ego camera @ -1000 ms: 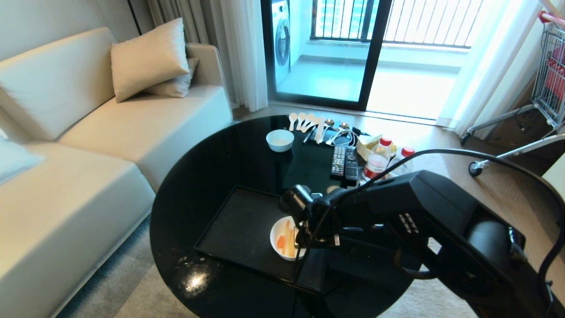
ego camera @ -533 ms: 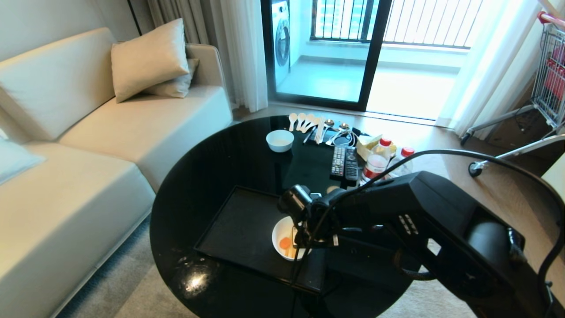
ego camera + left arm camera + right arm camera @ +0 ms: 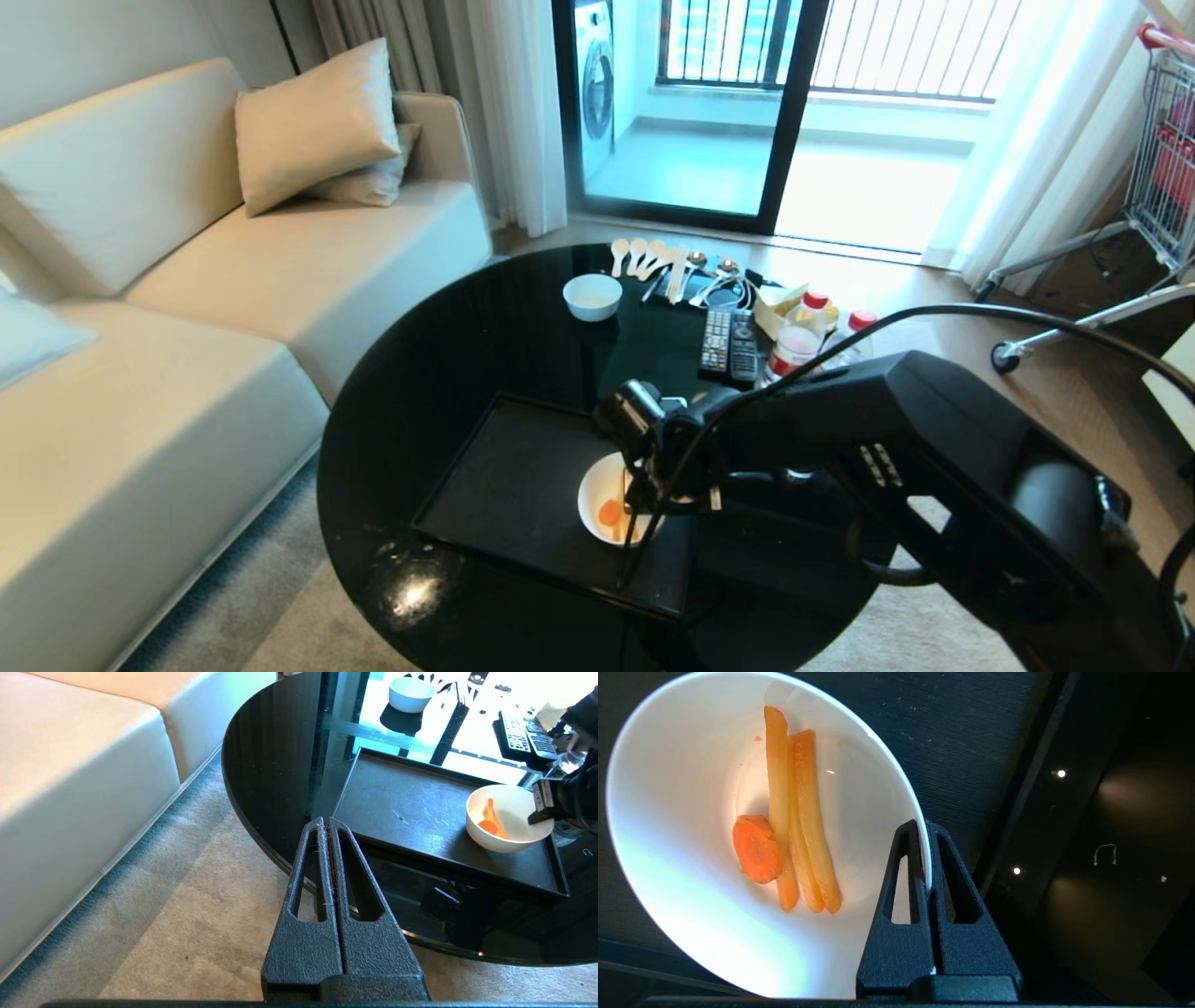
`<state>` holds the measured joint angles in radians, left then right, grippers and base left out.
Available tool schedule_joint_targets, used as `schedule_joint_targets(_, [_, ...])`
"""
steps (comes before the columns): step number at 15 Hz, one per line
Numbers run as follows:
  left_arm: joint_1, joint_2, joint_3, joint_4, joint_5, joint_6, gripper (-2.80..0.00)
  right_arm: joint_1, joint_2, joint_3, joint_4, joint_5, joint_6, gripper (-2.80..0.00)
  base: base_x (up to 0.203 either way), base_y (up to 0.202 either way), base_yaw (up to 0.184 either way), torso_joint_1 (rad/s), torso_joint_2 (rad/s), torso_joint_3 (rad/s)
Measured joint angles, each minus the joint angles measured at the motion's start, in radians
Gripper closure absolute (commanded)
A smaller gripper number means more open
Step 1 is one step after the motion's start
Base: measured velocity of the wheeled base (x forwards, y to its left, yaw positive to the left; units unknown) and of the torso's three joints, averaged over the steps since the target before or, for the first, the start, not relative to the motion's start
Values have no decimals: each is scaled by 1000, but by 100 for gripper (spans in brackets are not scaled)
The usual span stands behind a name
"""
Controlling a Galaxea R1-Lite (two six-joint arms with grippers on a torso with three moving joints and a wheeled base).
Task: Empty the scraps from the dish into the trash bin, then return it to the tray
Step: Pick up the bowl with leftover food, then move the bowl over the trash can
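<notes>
The right pincer (image 3: pixel 924 858) is clamped on the rim of the dish (image 3: pixel 691 896), one finger inside the wall and one outside, at the side of the bowl nearest the right edge of the tray (image 3: pixel 504 485). The dish appears tilted in the grip; whether its base touches the tray cannot be told. It sits over the tray's right-hand portion, close to the near right corner. The scraps (image 3: pixel 794 826) lie inside the dish: several pale yellow-orange strips side by side, with one orange carrot slice touching them on one side. The tray rests on the round black glass worktop (image 3: pixel 420 373), toward its near side. The left pincer (image 3: pixel 325 828) hangs off the worktop's near-left edge, above the carpet (image 3: pixel 187 933), its fingers pressed together and holding nothing. At the far side of the worktop stand a smaller white bowl (image 3: pixel 592 296), a row of spoons (image 3: pixel 644 257), two remote controls (image 3: pixel 730 343) and two red-capped bottles (image 3: pixel 803 336), all well apart from the tray. A cream sofa (image 3: pixel 187 308) stands along the left of the worktop. The trash bin is not in view in any picture.
</notes>
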<state>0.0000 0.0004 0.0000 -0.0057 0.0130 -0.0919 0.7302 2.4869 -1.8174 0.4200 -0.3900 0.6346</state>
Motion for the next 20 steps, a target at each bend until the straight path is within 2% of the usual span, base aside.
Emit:
schedule_joint_targets(8, [0,0,0,0,0,-1,0,-56,-141,5,178,2,164,0,0,0,0,0,0,0])
schedule_joint_targets(11, [0,0,0,0,0,0,0,-87,-235,55,216,1,203,0,0,0,0,0,0,0])
schedule_joint_targets(14, [0,0,0,0,0,0,0,-131,-358,199,212,0,211,0,0,0,0,0,0,0])
schedule_joint_targets(20, [0,0,0,0,0,0,0,-222,-671,649,92,4,202,0,0,0,0,0,0,0])
